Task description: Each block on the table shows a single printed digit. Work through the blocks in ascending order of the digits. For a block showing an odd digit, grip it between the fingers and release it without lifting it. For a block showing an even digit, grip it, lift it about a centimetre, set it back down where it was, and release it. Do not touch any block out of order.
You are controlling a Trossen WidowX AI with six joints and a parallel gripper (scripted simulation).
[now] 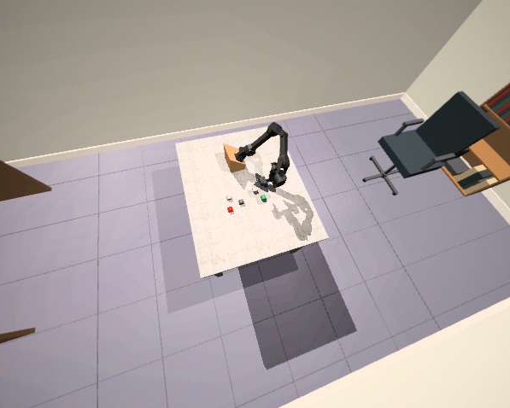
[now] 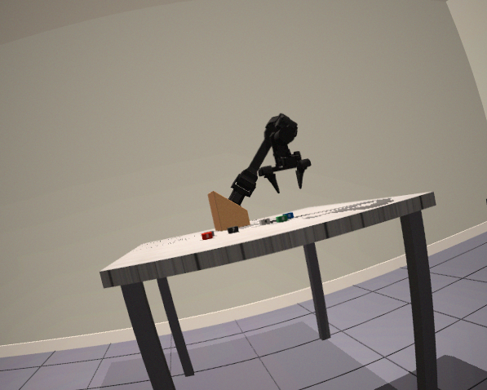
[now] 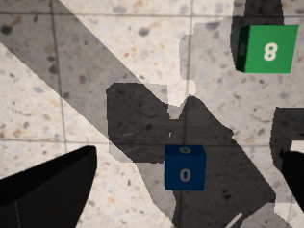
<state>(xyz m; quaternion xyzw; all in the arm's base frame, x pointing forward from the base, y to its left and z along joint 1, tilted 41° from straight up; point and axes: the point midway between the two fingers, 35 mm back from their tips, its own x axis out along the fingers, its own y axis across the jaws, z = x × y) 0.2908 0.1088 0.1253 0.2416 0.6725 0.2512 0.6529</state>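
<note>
My gripper (image 2: 289, 190) (image 3: 189, 158) is open and empty, high above the table. In the wrist view its fingers stand wide to either side of a blue block (image 2: 289, 214) (image 3: 185, 169) showing 0, which sits on the table below. A green block (image 1: 263, 197) (image 2: 281, 218) (image 3: 270, 49) showing 8 sits on the table at the upper right of the wrist view. A red block (image 1: 230, 209) (image 2: 207, 235), a black block (image 1: 241, 201) (image 2: 232, 229), a pale block (image 1: 228, 198) and a greyish white block (image 1: 255, 191) (image 2: 264, 221) sit further left; their digits are too small to read.
A brown wooden wedge (image 1: 232, 161) (image 2: 231, 215) stands on the table (image 1: 219, 245) (image 2: 164, 255) beside the arm's base, behind the blocks. The arm's shadow falls across the table around the blue block. An office chair (image 1: 415, 148) stands on the floor beyond the table's right edge.
</note>
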